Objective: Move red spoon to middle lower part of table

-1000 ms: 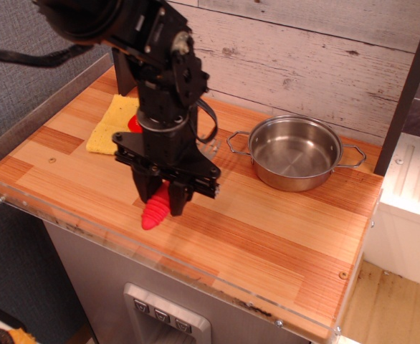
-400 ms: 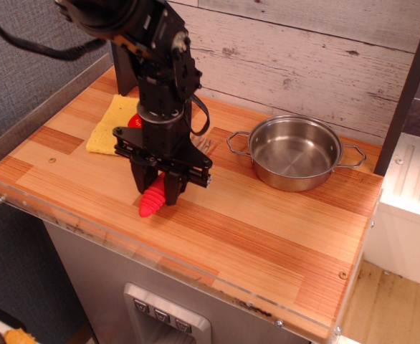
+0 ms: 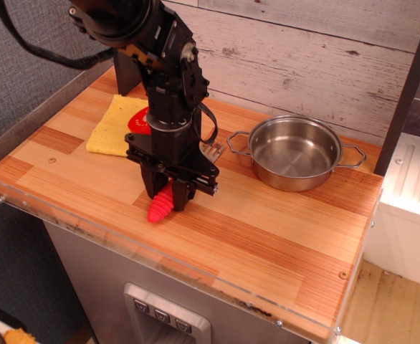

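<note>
The red spoon lies low over the wooden table, near the front left-centre. Its ribbed red handle end sticks out below the fingers. Its grey pronged head shows behind the arm, beside the pot. My gripper points straight down and is shut on the handle, with one black finger on each side. I cannot tell whether the handle tip touches the table.
A steel pot with two handles stands at the back right. A yellow cloth lies at the back left with a round red toy partly hidden behind the arm. A clear acrylic rim edges the table front.
The gripper and the spoon shifted together, first back and left, then a little right and forward. The grey head moved right with them.
</note>
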`<action>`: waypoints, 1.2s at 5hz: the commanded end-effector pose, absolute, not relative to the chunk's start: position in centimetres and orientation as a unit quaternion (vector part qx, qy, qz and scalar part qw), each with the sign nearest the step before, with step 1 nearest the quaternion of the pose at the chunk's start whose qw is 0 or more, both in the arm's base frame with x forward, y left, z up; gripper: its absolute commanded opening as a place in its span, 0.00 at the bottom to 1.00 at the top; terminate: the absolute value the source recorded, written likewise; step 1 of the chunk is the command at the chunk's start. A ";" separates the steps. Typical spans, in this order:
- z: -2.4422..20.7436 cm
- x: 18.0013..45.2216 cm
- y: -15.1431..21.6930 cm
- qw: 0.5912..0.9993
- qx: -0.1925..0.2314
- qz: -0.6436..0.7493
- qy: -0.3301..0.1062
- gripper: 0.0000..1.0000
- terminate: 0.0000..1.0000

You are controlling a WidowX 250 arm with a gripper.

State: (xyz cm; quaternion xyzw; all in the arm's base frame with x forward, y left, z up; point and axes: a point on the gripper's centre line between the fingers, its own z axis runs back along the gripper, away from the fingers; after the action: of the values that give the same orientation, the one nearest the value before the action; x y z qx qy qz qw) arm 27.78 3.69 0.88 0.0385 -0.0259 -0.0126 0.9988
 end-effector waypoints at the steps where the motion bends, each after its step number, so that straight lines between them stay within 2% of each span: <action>1: 2.6 27.4 4.3 0.998 0.033 -0.009 -0.047 1.00 0.00; 2: 4.4 27.0 4.6 0.998 0.018 0.009 -0.067 1.00 0.00; 4: 8.9 24.4 6.3 0.992 0.001 0.009 -0.123 1.00 0.00; 6: 8.8 24.5 7.2 0.994 0.002 -0.027 -0.109 1.00 0.00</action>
State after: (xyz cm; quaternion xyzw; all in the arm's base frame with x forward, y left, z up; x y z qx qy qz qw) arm 24.81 6.63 7.64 -0.0048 -0.0892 -0.0284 0.9956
